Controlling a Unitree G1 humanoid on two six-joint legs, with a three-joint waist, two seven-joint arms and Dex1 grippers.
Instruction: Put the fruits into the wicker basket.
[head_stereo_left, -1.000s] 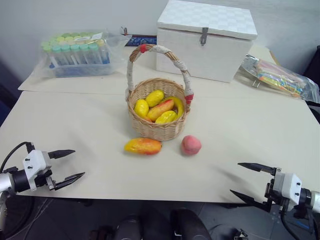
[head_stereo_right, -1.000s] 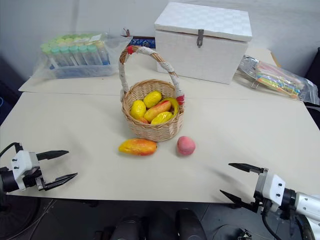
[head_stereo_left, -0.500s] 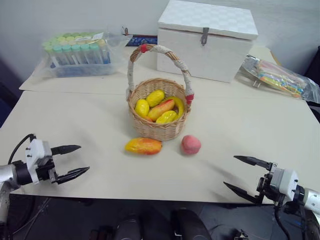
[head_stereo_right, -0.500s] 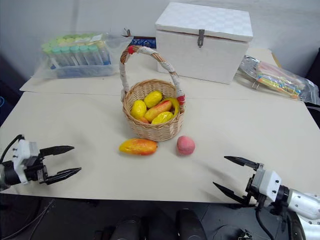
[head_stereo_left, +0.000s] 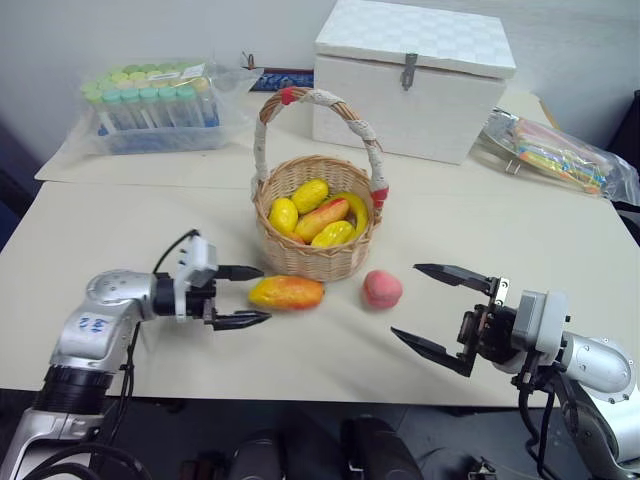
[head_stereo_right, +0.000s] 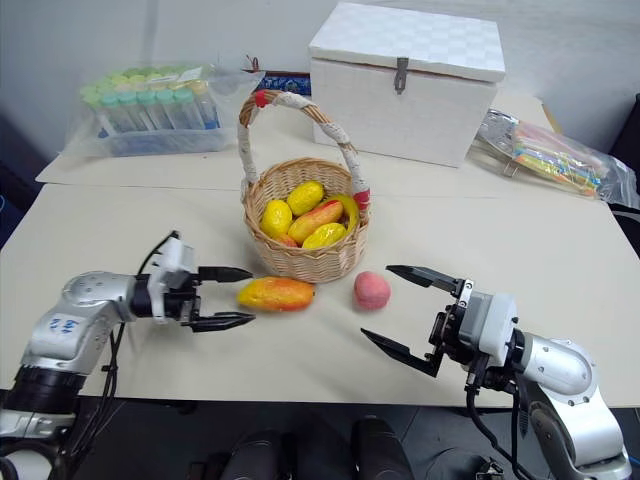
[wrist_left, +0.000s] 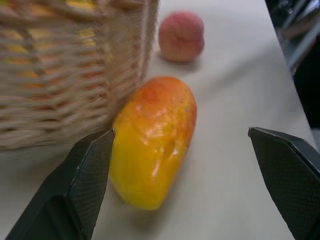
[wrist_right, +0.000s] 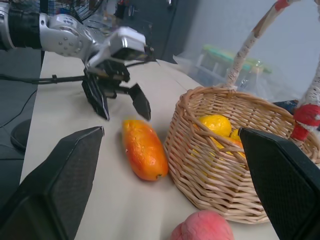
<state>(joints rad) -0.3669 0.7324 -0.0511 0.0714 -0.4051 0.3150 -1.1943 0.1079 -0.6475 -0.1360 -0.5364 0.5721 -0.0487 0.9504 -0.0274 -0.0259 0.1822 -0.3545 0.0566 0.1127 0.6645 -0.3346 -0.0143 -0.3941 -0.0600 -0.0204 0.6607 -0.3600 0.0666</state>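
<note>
Right gripper (head_stereo_left: 441, 307) hovers higher over the table (head_stereo_left: 150, 230), jaws spread wide, holding nothing, pointed toward the peach (head_stereo_left: 382, 289). Left gripper (head_stereo_left: 246, 296) also wide open and empty, its fingertips just beside the left end of the mango (head_stereo_left: 287, 292). Mango and peach lie on the table right in front of the wicker basket (head_stereo_left: 318, 258), which holds yellow fruit. Behind: white lidded box (head_stereo_left: 410, 80), tube rack in a bag (head_stereo_left: 155, 106).
</note>
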